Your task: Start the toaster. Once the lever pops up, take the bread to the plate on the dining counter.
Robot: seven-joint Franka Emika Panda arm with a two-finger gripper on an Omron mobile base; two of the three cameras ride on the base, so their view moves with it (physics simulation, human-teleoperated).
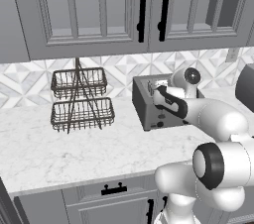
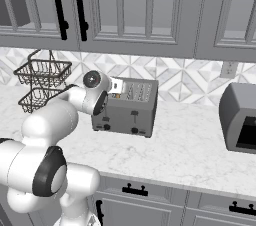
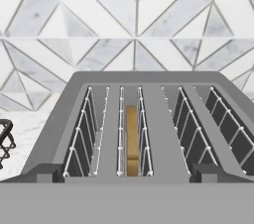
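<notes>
Hand view looks down into the boxy grey metal toaster (image 3: 144,119); the flat tan-brown bread slice (image 3: 131,141) sits deep in a middle slot. Pincer (image 2: 116,86) is wide apart w/ nothing in it, just above the toaster's top left end. The small light grey lever tab (image 2: 135,114) is on the front, lower down. Risk: hand pokes the slots or a round knob instead, so no toast starts.

The toaster (image 1: 149,103) stands on the marble counter (image 1: 64,151) against the tiled backsplash, right of centre. The arm reaches in from 5 o'clock and its hand covers the toaster's top. A two-tier wire basket (image 1: 79,100) sits at the toaster's 9 o'clock, apart from it. Grey cabinets (image 1: 89,7) hang overhead
</notes>
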